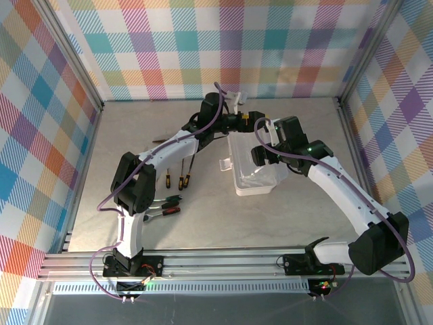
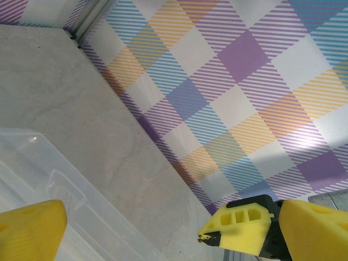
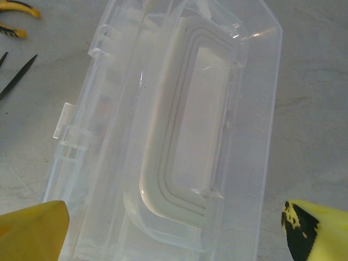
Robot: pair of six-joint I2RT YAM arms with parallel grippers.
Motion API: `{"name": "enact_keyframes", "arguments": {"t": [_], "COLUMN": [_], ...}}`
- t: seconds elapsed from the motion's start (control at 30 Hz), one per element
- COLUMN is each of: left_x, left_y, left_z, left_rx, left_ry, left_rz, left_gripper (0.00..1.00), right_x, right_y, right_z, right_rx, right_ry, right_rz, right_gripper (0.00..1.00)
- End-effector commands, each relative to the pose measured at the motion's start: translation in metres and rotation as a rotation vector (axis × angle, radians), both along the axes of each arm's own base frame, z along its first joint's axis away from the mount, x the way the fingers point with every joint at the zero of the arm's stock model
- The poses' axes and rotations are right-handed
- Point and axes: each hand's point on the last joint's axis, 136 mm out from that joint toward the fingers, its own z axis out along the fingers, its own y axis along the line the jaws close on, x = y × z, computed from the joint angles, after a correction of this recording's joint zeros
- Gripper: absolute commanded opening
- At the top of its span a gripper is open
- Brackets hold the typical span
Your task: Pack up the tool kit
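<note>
**Clear plastic case on a marbled table, both grippers spread**

A clear, ribbed plastic case [image 1: 254, 175] with a curved white handle [image 3: 157, 185] lay mid-table. Above it, the left gripper [image 2: 130, 234] and right gripper [image 3: 174, 228] stood spread wide, their chunky yellow fingers [image 2: 242, 231] empty. Slim screwdrivers [image 1: 181, 177] and pliers [image 1: 166, 206] lay left of the case on the pale, veined table [image 1: 203, 227]. Pastel checked walls [image 1: 203, 47] surrounded it.

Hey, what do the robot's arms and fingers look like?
The left arm and right arm have white links, bulky black joints and a purple cable looped along each. A small green light glows on the right one. The fingers are yellow, wedge-shaped plastic; one right finger has black scuffs.
</note>
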Motion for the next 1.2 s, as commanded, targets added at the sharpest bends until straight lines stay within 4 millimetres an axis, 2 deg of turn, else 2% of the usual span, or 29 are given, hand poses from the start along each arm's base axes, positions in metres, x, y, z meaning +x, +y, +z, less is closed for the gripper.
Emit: {"name": "enact_keyframes", "arguments": {"t": [0.0, 0.17, 0.33, 0.47, 0.57, 0.63, 0.7, 0.77, 0.93, 1.03, 1.17], "left_x": [-0.009, -0.01, -0.006, 0.001, 0.01, 0.012, 0.012, 0.011, 0.011, 0.011, 0.009], "left_y": [-0.01, -0.001, 0.022, 0.054, 0.091, 0.113, 0.124, 0.124, 0.096, 0.078, 0.056], "left_z": [0.021, 0.024, 0.029, 0.039, 0.042, 0.037, 0.024, 0.009, -0.027, -0.035, -0.033], "left_rx": [-0.044, -0.027, -0.01, 0.023, 0.05, 0.059, 0.086, 0.103, 0.063, 0.047, 0.031], "left_ry": [-0.054, -0.075, -0.098, -0.133, -0.137, -0.112, -0.072, -0.033, 0.08, 0.099, 0.1], "left_rz": [-0.046, -0.033, 0.009, 0.075, 0.167, 0.21, 0.23, 0.22, 0.144, 0.106, 0.061], "left_gripper": [1.0, 1.0, 1.0, 1.0, 1.0, 1.0, 1.0, 1.0, 1.0, 1.0, 1.0], "right_x": [0.002, 0.002, 0.002, 0.002, 0.001, 0.001, 0.001, 0.002, 0.005, 0.005, 0.005], "right_y": [-0.002, -0.007, -0.012, -0.013, -0.013, -0.014, -0.014, -0.014, -0.011, -0.01, -0.01], "right_z": [0.001, 0.0, -0.002, 0.001, 0.001, 0.001, 0.001, 0.002, 0.0, -0.003, -0.003], "right_rx": [-0.033, -0.045, -0.029, -0.017, -0.018, -0.019, -0.02, -0.019, -0.02, -0.017, -0.017], "right_ry": [-0.01, -0.02, -0.013, -0.015, -0.013, -0.011, -0.011, -0.012, -0.004, 0.004, 0.005], "right_rz": [0.002, -0.006, -0.017, -0.018, -0.017, -0.017, -0.016, -0.016, -0.013, -0.012, -0.014], "right_gripper": [0.99, 0.99, 0.99, 0.99, 0.99, 0.99, 0.99, 0.99, 0.99, 0.99, 0.99]}}
